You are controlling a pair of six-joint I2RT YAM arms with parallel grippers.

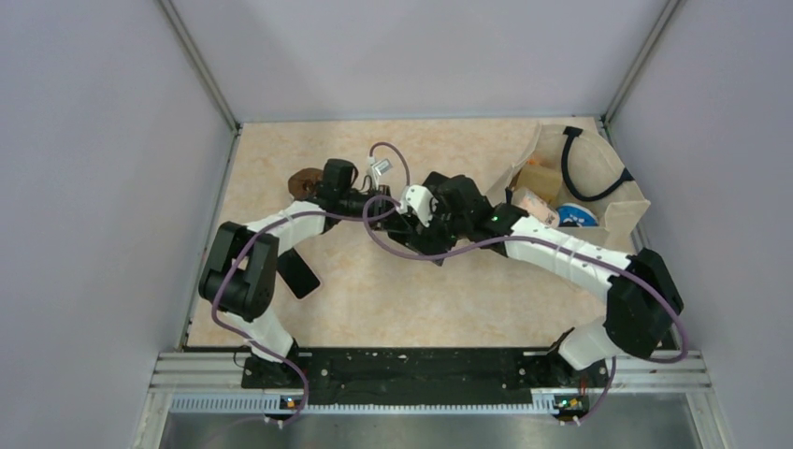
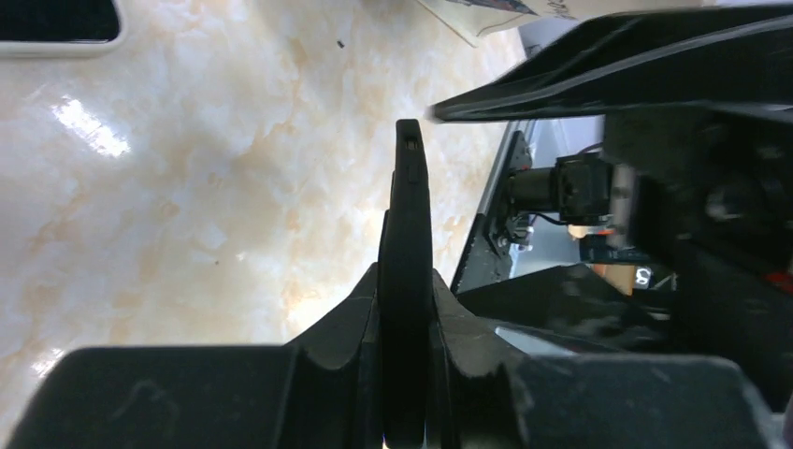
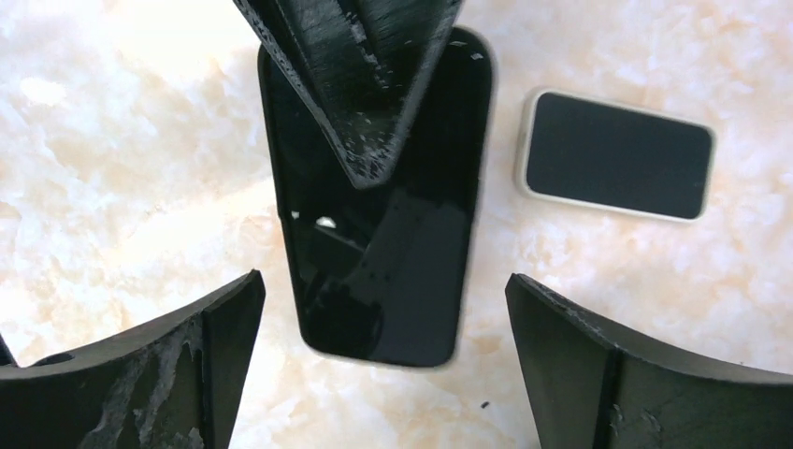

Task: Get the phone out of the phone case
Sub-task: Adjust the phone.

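The phone case (image 3: 421, 262) is a thin, glossy black shell with rounded corners, clamped edge-on in the left pincer (image 2: 407, 281) and held out from its tips. Its lower end sits between the spread fingers of the right pincer (image 3: 383, 281), touching neither. The phone (image 3: 614, 154), white-rimmed with a dark screen, lies flat on the table (image 3: 112, 187), apart from the case, beyond the right pincer's right-hand finger.

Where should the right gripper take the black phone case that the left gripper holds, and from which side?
Across its long edges at the free end of the black phone case, coming straight on as the right gripper faces it: the left gripper pinches the other end's flat faces.
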